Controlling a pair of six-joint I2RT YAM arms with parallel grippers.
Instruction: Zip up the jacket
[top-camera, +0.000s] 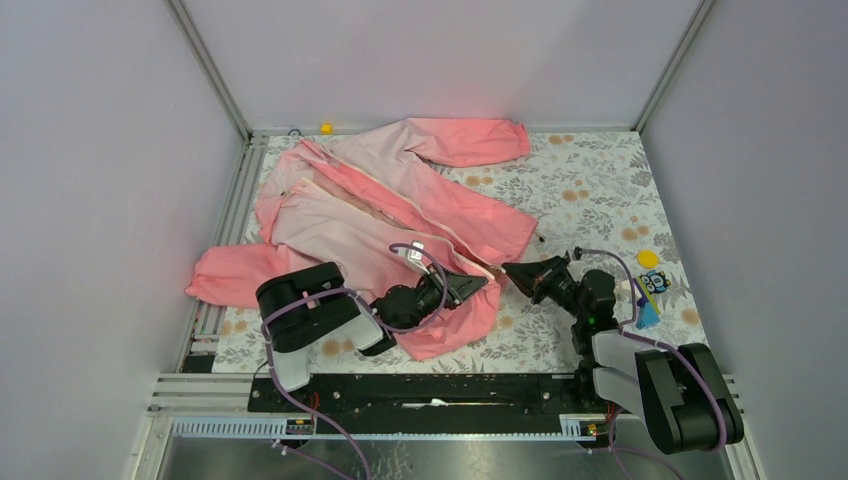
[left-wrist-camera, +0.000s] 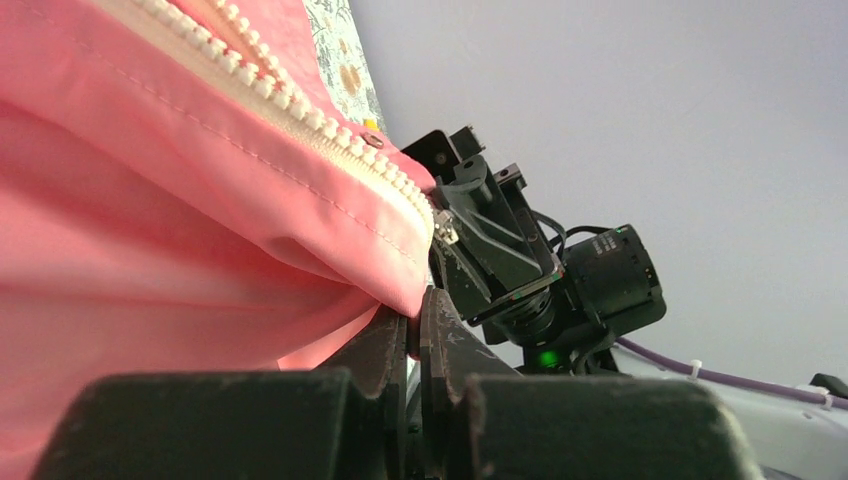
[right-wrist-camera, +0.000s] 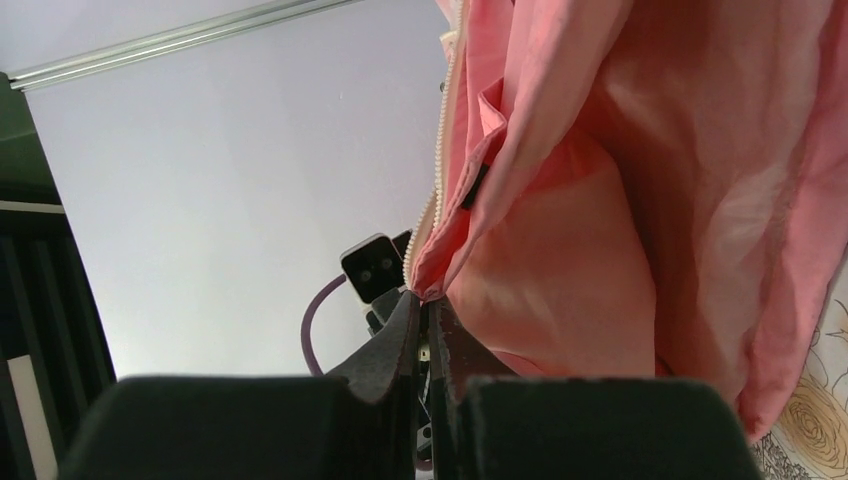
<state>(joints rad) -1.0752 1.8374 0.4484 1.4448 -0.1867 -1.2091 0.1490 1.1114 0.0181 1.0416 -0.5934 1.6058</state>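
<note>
meeting at the near hem of the jacket, just right of centre in the top view, both pincers are clenched. the left pincer nips the hem fold just under the zipper's bottom end. the right pincer comes in from the right and grips the small metal zipper pull at the same corner, tips almost touching. in the left wrist view the small metal pull sits at that bottom end, in the tips of the right pincer, so the right arm has hold of it. from there the zipper runs up and left across the jacket toward the collar, at the upper left of the floral bench — the line the pull would have to travel, away from the left pincer. one sleeve reaches toward the far edge. hard to tell: whether both rows of teeth are seated in the slider — from above the pull is hidden behind the pincers, and the collar end is lost in folds.
</note>
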